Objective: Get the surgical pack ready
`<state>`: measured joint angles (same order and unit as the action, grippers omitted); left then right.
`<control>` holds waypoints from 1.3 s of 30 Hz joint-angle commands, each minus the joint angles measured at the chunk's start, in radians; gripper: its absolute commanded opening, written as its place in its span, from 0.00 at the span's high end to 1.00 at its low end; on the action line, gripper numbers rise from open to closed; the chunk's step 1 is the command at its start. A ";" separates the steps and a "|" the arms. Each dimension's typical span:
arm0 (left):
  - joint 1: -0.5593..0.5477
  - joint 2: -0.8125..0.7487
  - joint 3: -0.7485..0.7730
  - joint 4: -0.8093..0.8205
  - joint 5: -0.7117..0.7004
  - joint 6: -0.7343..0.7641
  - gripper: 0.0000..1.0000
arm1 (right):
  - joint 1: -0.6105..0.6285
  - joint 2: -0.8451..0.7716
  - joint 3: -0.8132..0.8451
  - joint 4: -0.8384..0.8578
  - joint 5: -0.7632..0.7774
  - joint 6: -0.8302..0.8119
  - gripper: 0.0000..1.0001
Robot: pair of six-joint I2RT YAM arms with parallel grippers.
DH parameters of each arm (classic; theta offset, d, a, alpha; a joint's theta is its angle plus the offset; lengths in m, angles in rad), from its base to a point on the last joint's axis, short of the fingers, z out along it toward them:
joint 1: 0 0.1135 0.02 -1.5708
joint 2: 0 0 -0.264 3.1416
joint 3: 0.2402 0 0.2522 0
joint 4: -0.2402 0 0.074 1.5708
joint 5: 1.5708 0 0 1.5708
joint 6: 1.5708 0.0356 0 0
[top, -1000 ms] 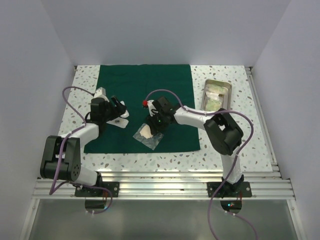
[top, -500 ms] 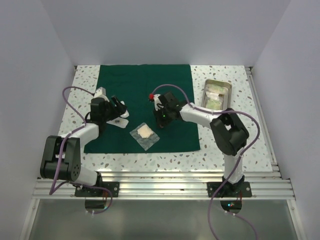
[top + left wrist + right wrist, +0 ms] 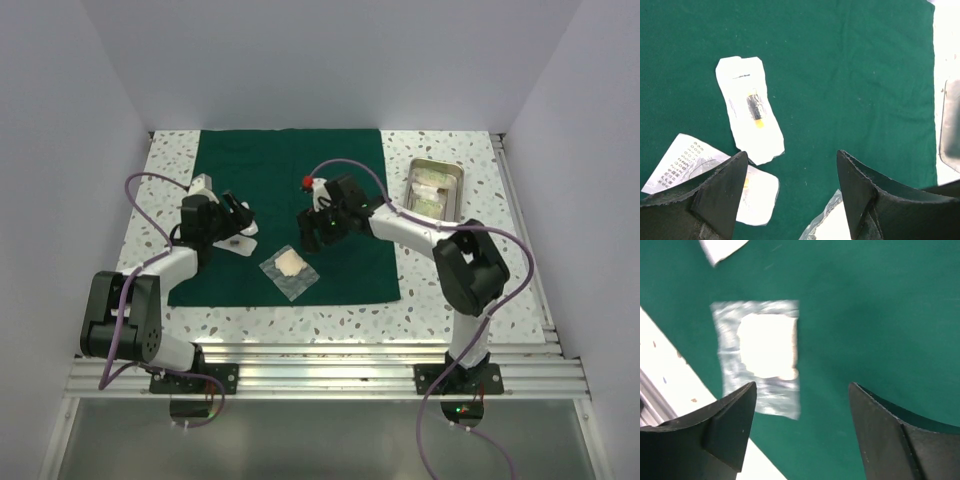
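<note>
Early on, I reckon: green cloth (image 3: pixel 290 170) lies flat on tabletop (image 3: pixel 460 290), one gauze pouch (image 3: pixel 765 350) on it near front edge, two white packets (image 3: pixel 750 107) under my L end effector (image 3: pixel 790 155), open, empty. R end effector (image 3: pixel 802 387) is also open, holding nothing, near that pouch. Tray (image 3: pixel 455 178) w/ more pouches sits off cloth to the right; no folding yet.

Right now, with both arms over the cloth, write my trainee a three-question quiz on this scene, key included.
1. True or false: the right gripper is shut on the gauze pouch.
2. The steel tray stands: A) on the green cloth; B) on the table, right of the cloth; C) on the pouch.
3. What lies below the left gripper?
Key: 1 false, it is open and the pouch lies free; 2 B; 3 small white packets.
</note>
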<state>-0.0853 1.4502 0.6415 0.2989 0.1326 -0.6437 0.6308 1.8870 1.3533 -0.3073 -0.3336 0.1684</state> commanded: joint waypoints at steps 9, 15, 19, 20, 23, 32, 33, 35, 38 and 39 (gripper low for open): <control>0.004 -0.033 -0.003 0.057 0.012 -0.004 0.25 | 0.204 0.081 0.061 -0.065 0.284 -0.035 0.10; 0.004 -0.033 -0.003 0.057 0.013 -0.001 0.25 | 0.260 0.132 0.107 -0.099 0.428 -0.053 0.02; 0.004 -0.037 -0.003 0.055 0.013 -0.002 0.25 | 0.280 0.161 0.122 -0.102 0.432 -0.059 0.08; 0.004 -0.037 -0.003 0.055 0.012 -0.002 0.25 | 0.286 0.167 0.124 -0.107 0.442 -0.061 0.08; 0.004 -0.037 -0.003 0.055 0.013 -0.001 0.25 | 0.306 0.179 0.124 -0.107 0.467 -0.063 0.09; 0.004 -0.037 -0.002 0.055 0.016 -0.001 0.25 | 0.325 0.189 0.107 -0.101 0.460 -0.050 0.46; 0.002 -0.039 -0.003 0.054 0.016 -0.001 0.25 | 0.325 0.185 0.098 -0.095 0.456 -0.046 0.51; 0.004 -0.039 -0.003 0.054 0.016 -0.001 0.25 | 0.325 0.179 0.090 -0.087 0.450 -0.041 0.64; 0.004 -0.037 -0.002 0.054 0.019 -0.001 0.25 | 0.323 0.172 0.087 -0.079 0.446 -0.038 0.79; 0.004 -0.037 -0.002 0.054 0.021 -0.002 0.25 | 0.325 0.167 0.086 -0.079 0.446 -0.038 0.80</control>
<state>-0.0853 1.4452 0.6415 0.2996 0.1417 -0.6437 0.9554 2.0571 1.4479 -0.3954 0.1108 0.1287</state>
